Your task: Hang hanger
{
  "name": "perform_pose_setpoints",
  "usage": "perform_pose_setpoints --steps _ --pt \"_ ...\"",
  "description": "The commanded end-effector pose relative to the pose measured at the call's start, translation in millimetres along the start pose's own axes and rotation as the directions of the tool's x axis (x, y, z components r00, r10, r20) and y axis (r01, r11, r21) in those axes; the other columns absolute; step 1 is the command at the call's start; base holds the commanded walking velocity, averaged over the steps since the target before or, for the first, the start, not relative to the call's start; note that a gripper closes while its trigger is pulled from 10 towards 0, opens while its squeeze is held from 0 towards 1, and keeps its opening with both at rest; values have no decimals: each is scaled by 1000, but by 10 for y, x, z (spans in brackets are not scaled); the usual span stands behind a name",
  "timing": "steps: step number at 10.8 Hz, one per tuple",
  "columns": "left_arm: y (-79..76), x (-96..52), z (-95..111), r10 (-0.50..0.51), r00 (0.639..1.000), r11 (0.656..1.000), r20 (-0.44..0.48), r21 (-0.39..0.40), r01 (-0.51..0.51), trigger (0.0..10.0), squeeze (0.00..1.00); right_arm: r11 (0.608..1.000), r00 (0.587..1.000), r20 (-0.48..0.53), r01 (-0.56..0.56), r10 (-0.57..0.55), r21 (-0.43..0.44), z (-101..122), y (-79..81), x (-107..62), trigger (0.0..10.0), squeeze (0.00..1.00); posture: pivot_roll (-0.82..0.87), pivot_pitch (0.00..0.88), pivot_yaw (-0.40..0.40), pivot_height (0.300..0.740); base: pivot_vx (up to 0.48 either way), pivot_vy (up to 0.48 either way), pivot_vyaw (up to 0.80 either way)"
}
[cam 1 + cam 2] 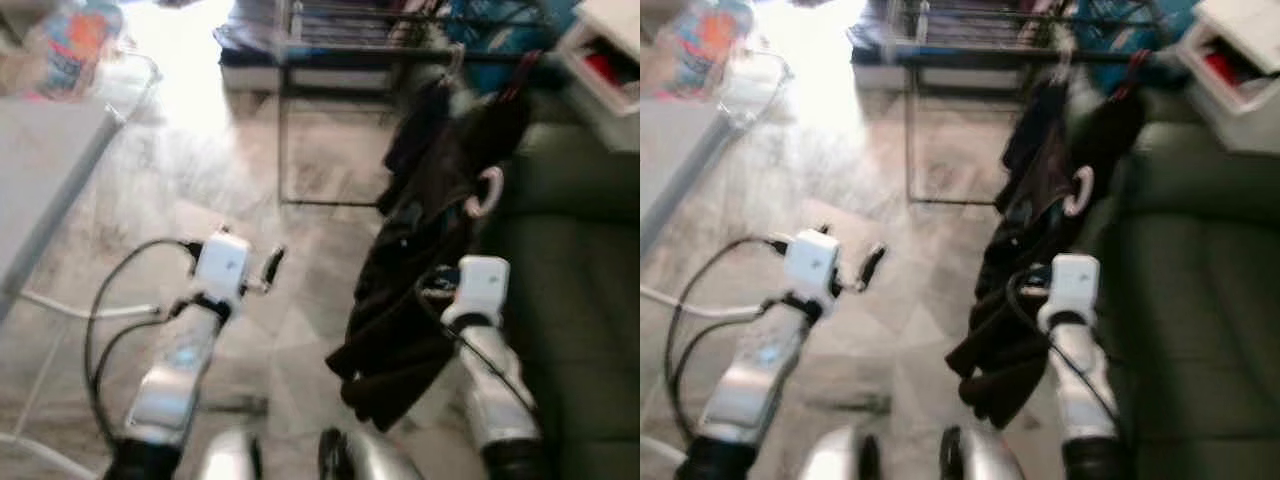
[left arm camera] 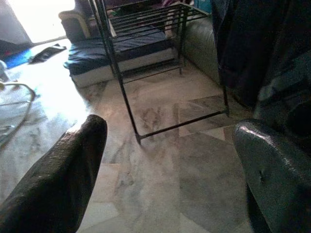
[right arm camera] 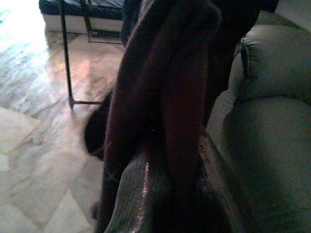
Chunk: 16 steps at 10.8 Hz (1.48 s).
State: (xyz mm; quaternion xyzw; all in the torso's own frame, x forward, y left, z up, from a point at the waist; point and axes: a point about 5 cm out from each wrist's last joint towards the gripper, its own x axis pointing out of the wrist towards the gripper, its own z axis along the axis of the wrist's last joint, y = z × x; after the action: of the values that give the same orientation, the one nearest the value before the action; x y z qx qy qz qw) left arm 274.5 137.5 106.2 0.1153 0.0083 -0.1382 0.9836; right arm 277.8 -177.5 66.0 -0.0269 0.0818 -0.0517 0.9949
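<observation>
A dark garment [image 1: 405,300] hangs on a hanger whose pale hook [image 1: 487,192] sticks out at its upper right. It dangles in front of my right arm, over the floor beside the sofa. In the right wrist view, my right gripper [image 3: 167,194] is shut on the dark cloth [image 3: 170,87], which rises between its fingers. My left gripper [image 1: 272,265] is held over the marble floor to the left of the garment. It is open, with nothing between its fingers [image 2: 63,179]. A black metal drying rack [image 1: 340,50] stands ahead.
A green sofa [image 1: 575,300] runs along the right. A white table edge [image 1: 50,170] with thin legs is at the left. A white shelf [image 1: 610,60] stands at the far right. A dark blue mattress [image 2: 116,48] lies behind the rack. Marble floor [image 1: 300,330] lies between.
</observation>
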Motion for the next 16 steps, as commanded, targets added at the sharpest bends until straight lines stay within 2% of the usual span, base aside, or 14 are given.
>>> perform_pose_setpoints --steps 1,2,3,5,6,7,9,10,12,14,15,16 --pt "-7 8 -2 13 1000 1000 -7 4 -13 10000 0 1000 999 41 -1 1 -1 100 -14 42 10000 0 -7 135 -54 740 0 0 0" --pt "4 2 -1 28 1000 1000 -4 1 -28 10000 0 1000 999 45 -15 15 2 110 1 51 10000 0 -7 134 -55 740 0 0 0" --pt "83 -37 11 72 997 997 7 5 -72 10000 0 999 997 63 -39 38 18 136 21 40 10000 0 -8 134 -54 740 0 0 0" --pt "350 -247 -72 186 982 982 -14 42 -186 10000 0 998 995 79 -66 64 21 125 -4 -39 10000 0 -4 138 -47 740 0 0 0" --pt "408 -357 -139 208 977 977 -45 64 -205 10000 0 998 995 72 -64 62 19 98 -31 -56 10000 0 2 140 -43 740 0 0 0" --pt "417 -466 -153 213 975 974 -64 88 -207 10000 0 998 993 93 -66 66 -1 161 -74 -3 10000 0 25 146 -24 740 0 0 0" --pt "507 -509 -85 239 969 967 -63 109 -231 10000 0 999 989 137 -47 50 -26 269 -119 57 10000 0 57 157 2 740 0 0 0" --pt "563 -477 -79 238 969 967 -63 111 -230 10000 0 999 990 135 -42 45 -23 245 -99 37 10000 0 45 149 -8 740 0 0 0" --pt "416 -280 -223 113 989 987 -96 121 -101 10000 0 997 992 108 -65 69 -41 90 0 -27 10000 0 30 76 -30 740 0 0 0" --pt "367 -45 -282 44 994 998 -103 58 -38 10000 0 999 995 92 -45 46 -13 15 6 -38 10000 0 13 0 -32 740 0 0 0" --pt "348 14 -295 23 995 999 -99 38 -19 10000 0 999 996 87 -36 37 -5 -7 1 -39 10000 0 6 0 -28 740 0 0 0" --pt "267 64 -325 -8 995 1000 -103 25 11 10000 0 1000 996 84 -27 28 -4 -37 -10 -30 10000 0 -4 0 -3 740 0 0 0"
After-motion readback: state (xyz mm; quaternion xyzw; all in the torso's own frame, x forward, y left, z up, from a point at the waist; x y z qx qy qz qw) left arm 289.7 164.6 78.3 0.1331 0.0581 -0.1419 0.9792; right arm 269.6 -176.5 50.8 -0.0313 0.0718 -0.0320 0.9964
